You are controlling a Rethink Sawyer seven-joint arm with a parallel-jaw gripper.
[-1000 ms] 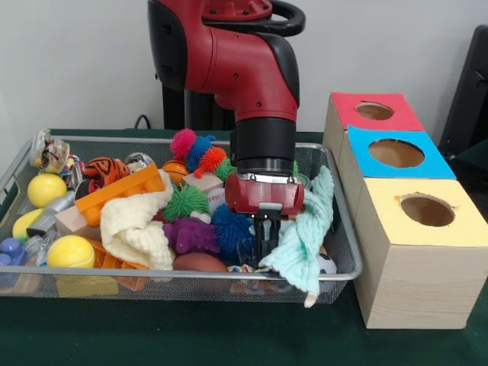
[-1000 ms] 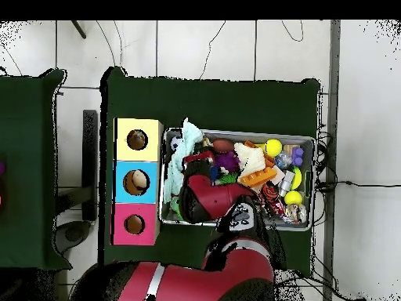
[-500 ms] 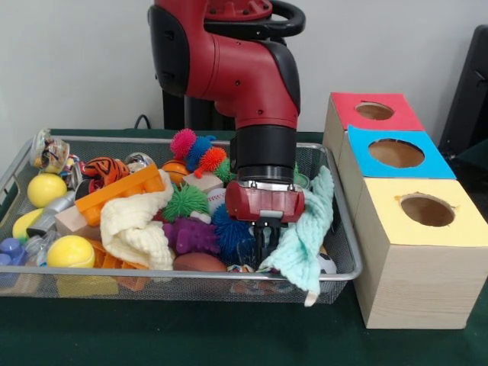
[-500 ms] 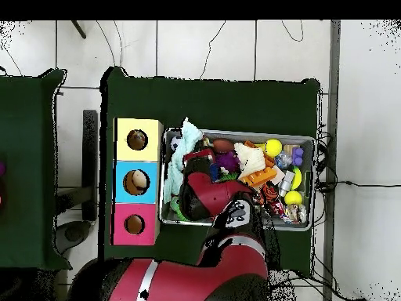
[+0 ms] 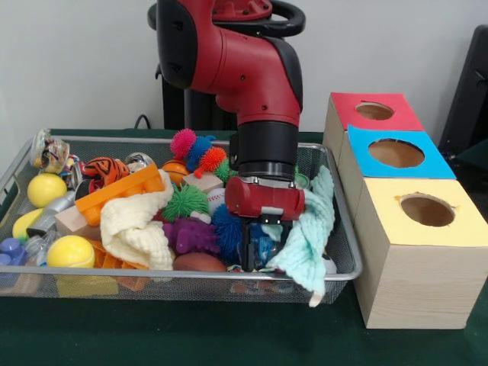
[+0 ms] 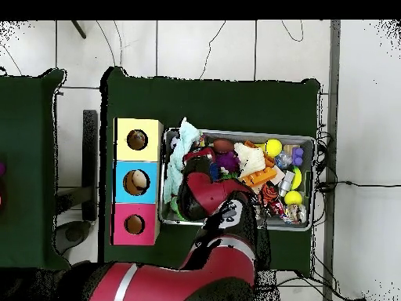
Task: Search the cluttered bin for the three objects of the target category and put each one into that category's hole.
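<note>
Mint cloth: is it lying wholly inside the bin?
No: the mint cloth drapes over the wire bin's front rim, its end hanging outside.

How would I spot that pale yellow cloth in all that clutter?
Start at the wire bin. Left of its middle, the pale yellow cloth lies below an orange block; the mint cloth hangs over the right end instead.

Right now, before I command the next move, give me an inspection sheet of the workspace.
Surface: green-covered table, bare in front of the bin.
Job's things: wire bin; three boxes with holes, red, blue, yellow.
Clutter: yellow balls, spiky balls, cream cloth, mint cloth, orange block.
Grippers: gripper low in the bin beside the mint cloth; jaws' state unclear.
Cables: loose cables on the floor.
Surroundings: tiled floor, second green table.
</note>
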